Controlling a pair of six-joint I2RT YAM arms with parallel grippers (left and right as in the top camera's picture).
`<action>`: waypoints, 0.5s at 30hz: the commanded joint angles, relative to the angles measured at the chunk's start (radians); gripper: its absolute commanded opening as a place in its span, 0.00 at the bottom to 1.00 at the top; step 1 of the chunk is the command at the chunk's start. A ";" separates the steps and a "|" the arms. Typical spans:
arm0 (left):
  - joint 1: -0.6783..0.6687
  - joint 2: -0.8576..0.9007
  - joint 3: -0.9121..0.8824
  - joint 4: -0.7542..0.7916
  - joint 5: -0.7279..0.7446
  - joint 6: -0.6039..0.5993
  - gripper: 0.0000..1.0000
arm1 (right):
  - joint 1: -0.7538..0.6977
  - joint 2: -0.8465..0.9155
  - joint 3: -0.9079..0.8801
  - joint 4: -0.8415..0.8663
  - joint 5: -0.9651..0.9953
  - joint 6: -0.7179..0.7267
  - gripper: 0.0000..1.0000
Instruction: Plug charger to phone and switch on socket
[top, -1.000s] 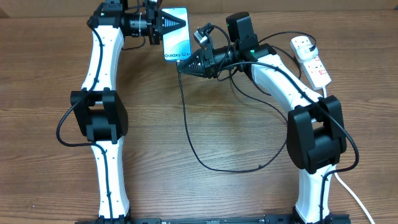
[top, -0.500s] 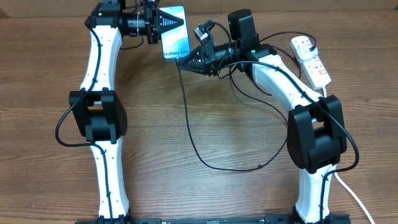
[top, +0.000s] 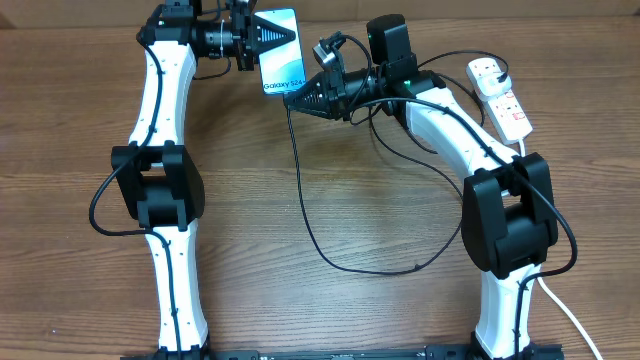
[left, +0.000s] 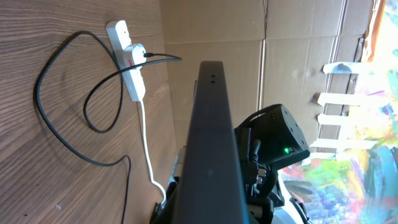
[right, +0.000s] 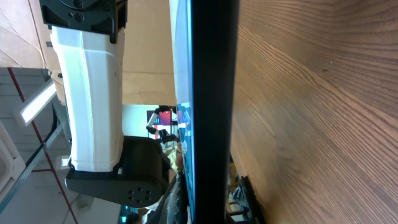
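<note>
In the overhead view my left gripper (top: 266, 38) is shut on the phone (top: 284, 62), gripping its left side near the top and holding it at the table's back. Its light blue screen faces up with "Galaxy" at the near end. My right gripper (top: 294, 102) is at that near end, shut on the connector tip of the charger (top: 303, 200); the tip itself is hidden. The black cable loops over the table to the plug in the socket (top: 510, 108). The left wrist view shows the phone's dark edge (left: 211, 143) and the socket (left: 129, 61). The right wrist view shows the phone's black edge (right: 214, 106).
The socket's thick white cord (top: 565, 318) runs down the right side past the right arm's base. The left arm's white link (right: 87, 81) stands close behind the phone in the right wrist view. Cardboard walls (left: 298, 37) rise behind the table.
My right gripper has edged slightly up and back toward the phone's near end with the cable. The left gripper and phone have barely shifted.
</note>
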 joint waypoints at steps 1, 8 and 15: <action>-0.053 -0.023 0.015 -0.018 0.098 0.024 0.04 | -0.031 0.004 0.019 0.039 0.101 -0.010 0.04; -0.034 -0.023 0.015 -0.018 0.087 0.022 0.04 | -0.042 0.004 0.019 0.039 0.031 -0.054 0.22; -0.026 -0.023 0.015 -0.018 0.064 0.016 0.04 | -0.044 0.003 0.019 0.039 0.002 -0.074 0.33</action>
